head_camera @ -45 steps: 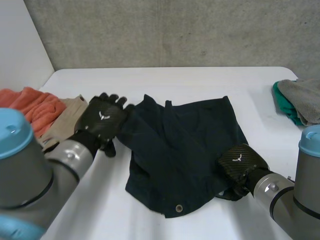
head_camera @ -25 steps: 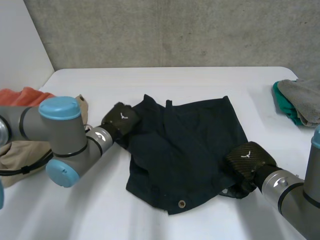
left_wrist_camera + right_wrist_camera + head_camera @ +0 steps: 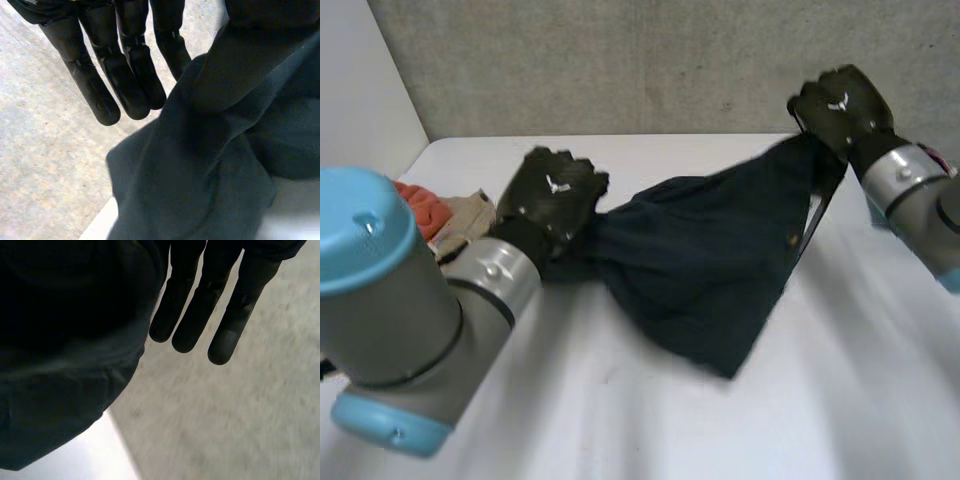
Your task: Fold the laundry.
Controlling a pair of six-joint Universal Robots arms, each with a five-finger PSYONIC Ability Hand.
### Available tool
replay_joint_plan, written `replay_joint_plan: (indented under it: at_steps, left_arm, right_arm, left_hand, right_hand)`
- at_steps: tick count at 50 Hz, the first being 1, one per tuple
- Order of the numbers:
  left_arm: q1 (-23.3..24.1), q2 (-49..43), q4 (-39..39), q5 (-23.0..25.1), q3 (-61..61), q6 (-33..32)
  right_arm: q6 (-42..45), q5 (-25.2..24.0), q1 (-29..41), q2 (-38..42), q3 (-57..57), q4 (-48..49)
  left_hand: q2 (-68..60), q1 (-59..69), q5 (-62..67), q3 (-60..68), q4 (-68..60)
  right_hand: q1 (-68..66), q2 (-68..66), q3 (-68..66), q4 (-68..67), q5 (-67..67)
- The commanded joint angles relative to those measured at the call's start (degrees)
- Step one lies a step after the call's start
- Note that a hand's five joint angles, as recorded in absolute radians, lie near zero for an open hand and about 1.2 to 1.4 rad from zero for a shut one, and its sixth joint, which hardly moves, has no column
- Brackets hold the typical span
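Head view: dark navy garment point(image 3: 700, 270), perhaps shorts, hanging in a triangle.

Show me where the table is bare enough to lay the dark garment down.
Widest bare table lies near the robot, below the dark garment hanging between left hand and right hand. Crowded by the orange towel and beige cloth.

Place: looks like a robot lab or test cell, not a home
Wall: bare grey concrete point(image 3: 650, 60) at 12 o'clock, plain white panel point(image 3: 360, 90) at 10
Table point(image 3: 650, 420): plain white top
Rig: big grey arm point(image 3: 395, 325) with a light-blue cap at 8 o'clock
Clothes point(image 3: 465, 213): heaped on the table at 9 o'clock
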State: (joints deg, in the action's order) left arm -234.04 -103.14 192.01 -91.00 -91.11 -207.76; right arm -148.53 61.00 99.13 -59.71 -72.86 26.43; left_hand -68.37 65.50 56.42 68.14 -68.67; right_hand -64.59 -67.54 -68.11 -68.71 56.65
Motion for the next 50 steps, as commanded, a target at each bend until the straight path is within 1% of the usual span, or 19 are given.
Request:
replay_joint_plan:
  at_steps: [1, 4, 5, 7, 8, 9, 11, 12, 16, 18, 20, 21, 26, 29, 36, 39, 43, 47, 50]
  left_arm:
    - [5.3, -7.3, 0.2, -6.1, -1.4, 0.2]
    - [5.9, -10.9, 1.2, -8.4, -0.2, 0.4]
    - [5.8, -13.2, 1.9, -10.5, 1.0, 0.4]
    - [5.6, -15.2, 2.2, -12.7, 2.2, 0.3]
    - [5.5, -15.9, 2.2, -13.8, 2.7, 0.4]
    - [5.3, -16.7, 1.9, -15.5, 3.4, 0.7]
    - [4.9, -16.4, 1.3, -16.6, 3.7, 0.7]
    - [4.7, -15.9, 1.1, -16.7, 3.7, 0.6]
    - [3.7, -11.0, -0.2, -14.5, 2.6, 1.2]
    - [2.7, -5.5, -0.8, -11.1, 0.9, 1.7]
    - [2.0, -2.6, -1.3, -9.8, 0.1, 1.6]
    - [1.3, 0.3, -1.9, -9.2, -0.7, 1.7]
    - [-1.2, 7.1, -7.1, -9.4, -3.6, 2.4]
    - [-3.1, 9.8, -13.1, -9.2, -5.4, 3.5]
    - [-6.7, 11.2, -22.6, -7.8, -10.4, 11.1]
    - [-8.7, 11.1, -21.9, -6.6, -12.3, 13.5]
    - [-11.5, 10.7, -19.1, -3.2, -15.1, 13.7]
    - [-13.9, 8.8, -16.7, 0.1, -16.6, 13.1]
    - [-15.2, 7.3, -15.3, 2.4, -17.3, 12.6]
  right_arm:
    - [-11.2, -4.5, 0.4, 13.9, 10.2, 9.8]
    - [-11.9, -4.1, 0.5, 17.2, 11.6, 11.4]
    - [-11.9, -3.4, 0.6, 19.0, 12.4, 12.1]
    - [-11.7, -1.9, 0.7, 20.2, 12.8, 12.2]
    - [-11.6, -1.0, 0.7, 20.5, 13.1, 12.0]
    - [-11.3, 1.5, 0.9, 20.2, 13.0, 11.2]
    - [-11.2, 3.5, 1.1, 19.3, 12.7, 10.0]
    - [-11.3, 4.4, 1.1, 18.4, 12.5, 8.9]
    - [-12.5, 7.3, 1.4, 12.0, 10.8, 0.0]
    - [-12.3, 9.8, 1.3, 7.0, 11.1, -14.7]
    - [-12.1, 11.5, 1.4, 4.7, 11.9, -22.8]
    - [-11.5, 13.5, 1.3, 2.7, 12.7, -30.9]
    - [-9.4, 16.7, 0.9, -2.9, 13.4, -49.7]
    - [-9.2, 16.4, -0.4, -6.6, 12.4, -54.6]
    - [-10.4, 15.8, -4.5, -13.0, 9.9, -55.2]
    - [-10.4, 14.2, -5.4, -14.7, 9.1, -57.1]
    - [-9.4, 10.6, -5.9, -17.7, 5.7, -63.1]
    - [-4.6, 5.5, -6.9, -22.6, -0.9, -67.6]
    - [-1.1, 3.4, -7.0, -25.8, -5.3, -68.9]
  left_hand:
    - [-11.6, 14.5, 13.6, 11.9, -11.3]
    - [-11.6, 14.5, 13.6, 11.9, -11.3]
    - [-10.6, 13.5, 12.6, 10.9, -10.4]
    - [3.7, -0.9, -1.8, -3.5, 4.0]
    - [13.5, -10.6, -11.5, -13.3, 13.8]
    - [35.2, -32.4, -33.3, -35.0, 35.5]
    - [56.2, -53.3, -54.3, -56.0, 56.5]
    - [58.4, -55.5, -56.4, -58.1, 58.7]
    - [58.4, -55.5, -56.4, -58.1, 58.7]
    - [58.4, -55.5, -56.4, -58.1, 58.7]
    - [58.4, -55.5, -56.4, -58.1, 58.7]
    - [58.4, -55.5, -56.4, -58.1, 58.7]
    - [58.4, -55.5, -56.4, -58.1, 58.7]
    - [58.4, -55.5, -56.4, -58.1, 58.7]
    - [58.4, -55.5, -56.4, -58.1, 58.7]
    - [58.4, -55.5, -56.4, -58.1, 58.7]
    - [58.4, -55.5, -56.4, -58.1, 58.7]
    - [58.4, -55.5, -56.4, -58.1, 58.7]
    - [58.4, -55.5, -56.4, -58.1, 58.7]
  right_hand:
    - [-15.4, -12.5, -11.9, -11.3, 13.4]
    - [-15.4, -12.5, -11.9, -11.3, 13.4]
    - [-0.1, 2.9, 3.5, 4.1, -2.0]
    - [30.2, 33.2, 33.7, 34.3, -32.3]
    - [45.2, 48.1, 48.7, 49.3, -47.2]
    - [54.6, 57.5, 58.1, 58.7, -56.6]
    - [54.6, 57.5, 58.1, 58.7, -56.6]
    - [54.6, 57.5, 58.1, 58.7, -56.6]
    - [54.6, 57.5, 58.1, 58.7, -56.6]
    - [54.6, 57.5, 58.1, 58.7, -56.6]
    - [54.6, 57.5, 58.1, 58.7, -56.6]
    - [54.6, 57.5, 58.1, 58.7, -56.6]
    - [54.6, 57.5, 58.1, 58.7, -56.6]
    - [54.6, 57.5, 58.1, 58.7, -56.6]
    - [54.6, 57.5, 58.1, 58.7, -56.6]
    - [54.6, 57.5, 58.1, 58.7, -56.6]
    - [54.6, 57.5, 58.1, 58.7, -56.6]
    - [53.4, 56.4, 57.0, 57.6, -55.5]
    - [52.4, 55.4, 55.9, 56.5, -54.5]
